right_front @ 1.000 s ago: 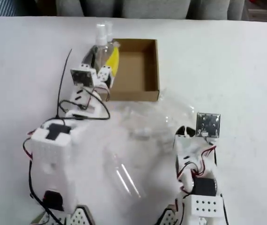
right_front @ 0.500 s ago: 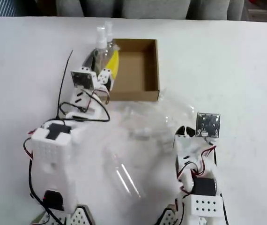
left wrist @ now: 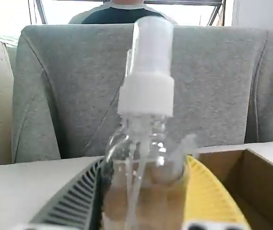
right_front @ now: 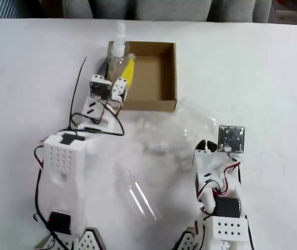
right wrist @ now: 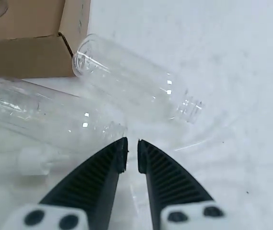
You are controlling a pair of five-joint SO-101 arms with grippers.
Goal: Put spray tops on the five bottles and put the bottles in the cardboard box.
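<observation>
My left gripper (right_front: 116, 66) is shut on a clear bottle (right_front: 118, 61) with a white spray top (left wrist: 146, 91), held upright over the left wall of the cardboard box (right_front: 148, 105). The bottle sits between the grey finger (left wrist: 74, 201) and the yellow one (left wrist: 208, 196). My right gripper (right wrist: 132, 143) is slightly open and holds nothing, low over the table. Just beyond its tips lie two topless clear bottles (right wrist: 131, 81) (right wrist: 45, 115) and a loose white spray top (right wrist: 28, 160). Another clear bottle (right_front: 138, 197) lies between the arm bases.
The box interior (right_front: 151, 73) looks bare brown but for a clear bottle with a white spray top at its left side. Clear bottles (right_front: 193, 121) lie scattered between the box's front wall and the right arm (right_front: 219, 172). White table stretches open to the far right. Grey chair backs (left wrist: 213, 86) stand behind the table.
The left arm has swung right with its bottle, from beside the box's left wall to over that wall. The right arm has not moved.
</observation>
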